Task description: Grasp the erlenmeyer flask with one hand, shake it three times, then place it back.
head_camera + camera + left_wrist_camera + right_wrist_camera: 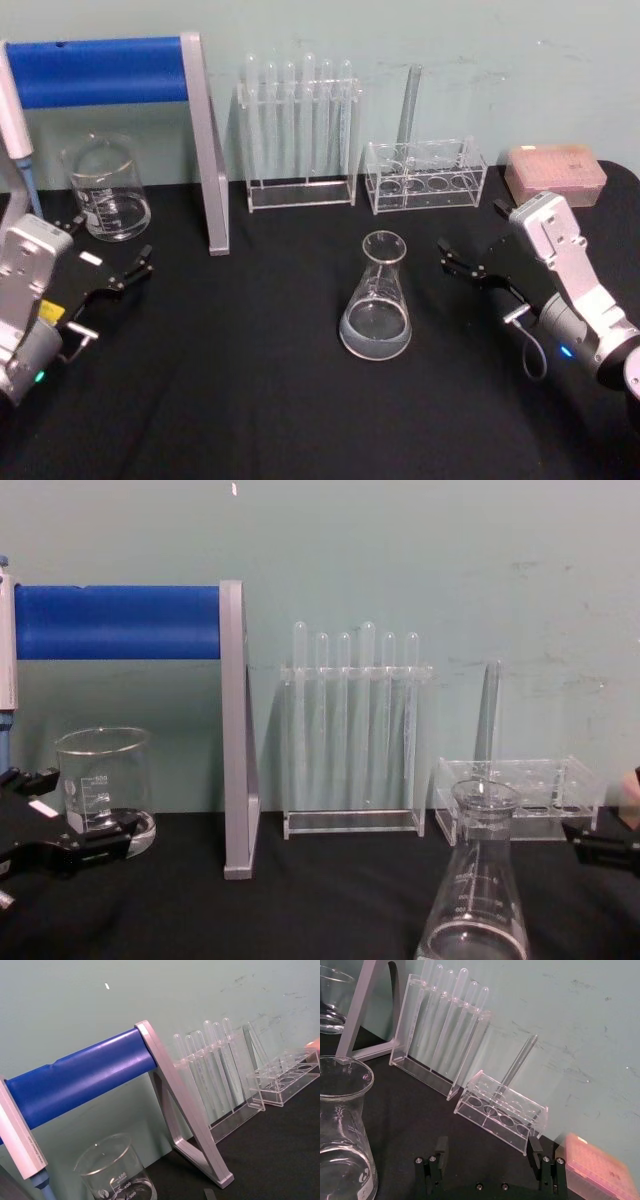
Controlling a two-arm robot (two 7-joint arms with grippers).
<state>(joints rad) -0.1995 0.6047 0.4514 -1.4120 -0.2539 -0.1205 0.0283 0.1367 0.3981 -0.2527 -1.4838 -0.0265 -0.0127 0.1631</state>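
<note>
Standing apart with nothing between them, the fingers [440, 1146] of the right gripper [470, 268] point past the erlenmeyer flask [376, 300] from just beside it on the right, without touching the glass. In the right wrist view the two fingers frame a bare strip of black surface [420, 1115], with the flask's wall large at one edge. The right arm's silver housing [560, 250] rises behind the gripper near the right edge of the head view.

The flask stands upright on the surface, near the middle of the head view, in front of the two racks. A shallow layer of clear liquid sits in its wide base, and white graduation marks show on its wall in the chest view.

The left gripper [115, 280] lies low at the left, its fingers also spread and empty, close in front of the glass beaker [105, 190]. The beaker stands upright at the far left.

Behind the flask, a clear acrylic rack [300, 190] holds a row of upright test tubes [300, 110]. To its right a lower clear rack [425, 180] carries a single tall tube [408, 105]. A pink-tinted tip box [555, 172] sits at the far right. A stand with a silver leg [205, 150] and a blue bar [100, 70] occupies the back left.
</note>
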